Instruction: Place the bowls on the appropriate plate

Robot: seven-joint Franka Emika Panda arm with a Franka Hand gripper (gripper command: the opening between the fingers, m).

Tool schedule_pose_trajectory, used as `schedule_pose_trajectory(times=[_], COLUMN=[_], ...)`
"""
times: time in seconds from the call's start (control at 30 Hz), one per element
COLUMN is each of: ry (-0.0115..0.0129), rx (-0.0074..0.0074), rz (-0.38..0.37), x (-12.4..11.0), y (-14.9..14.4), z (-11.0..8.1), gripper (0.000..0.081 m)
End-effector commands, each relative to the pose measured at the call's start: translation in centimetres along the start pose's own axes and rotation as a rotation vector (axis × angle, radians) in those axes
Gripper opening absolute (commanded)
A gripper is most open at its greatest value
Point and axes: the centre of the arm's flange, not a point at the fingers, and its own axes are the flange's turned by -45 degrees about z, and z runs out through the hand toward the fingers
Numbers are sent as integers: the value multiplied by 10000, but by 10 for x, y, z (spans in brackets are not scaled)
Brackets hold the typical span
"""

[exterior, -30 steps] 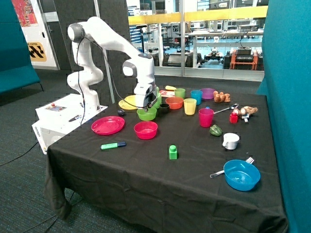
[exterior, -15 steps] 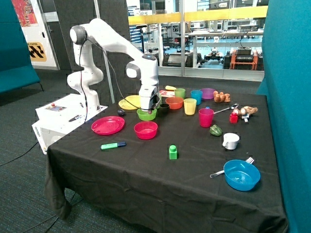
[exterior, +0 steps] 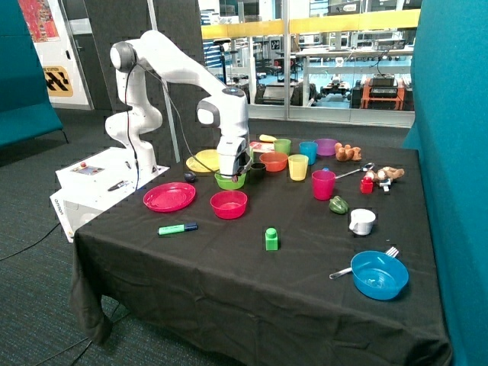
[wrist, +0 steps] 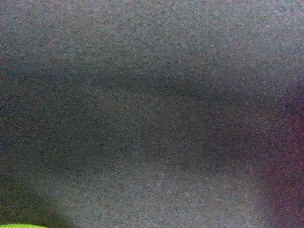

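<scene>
The red-pink bowl [exterior: 229, 203] sits upright on the black cloth, beside the red-pink plate [exterior: 169, 197] and apart from it. A yellow plate [exterior: 201, 162] lies behind the arm, partly hidden. I cannot make out a plain yellow bowl. My gripper [exterior: 232, 174] is low over the lime-green bowl [exterior: 229, 181], at its rim, just behind the red-pink bowl. The wrist view shows only dark cloth and a sliver of that lime-green bowl [wrist: 14, 226] at the picture's edge.
An orange bowl [exterior: 273, 161], several coloured cups [exterior: 298, 166] and a pink cup [exterior: 322, 184] stand behind and beside the gripper. A green marker [exterior: 178, 228], a green block [exterior: 271, 239], a blue bowl [exterior: 379, 274] with a fork and a white cup [exterior: 362, 221] lie toward the front.
The arm has shifted slightly toward the cups and come down closer onto the lime-green bowl. The bowls and plates have not moved.
</scene>
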Motion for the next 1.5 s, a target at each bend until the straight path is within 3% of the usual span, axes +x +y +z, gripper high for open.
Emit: schedule_pose_trajectory(times=[0.0,0.57,0.9,1.47], ry=[-2,-3,-3,-2], rx=[29,29,29,29], rz=[152,675,639,538], x=[-2,-15,-22,-26], y=[16,48,41,32], z=[-4,3,21,33], gripper=[329,327,341,369])
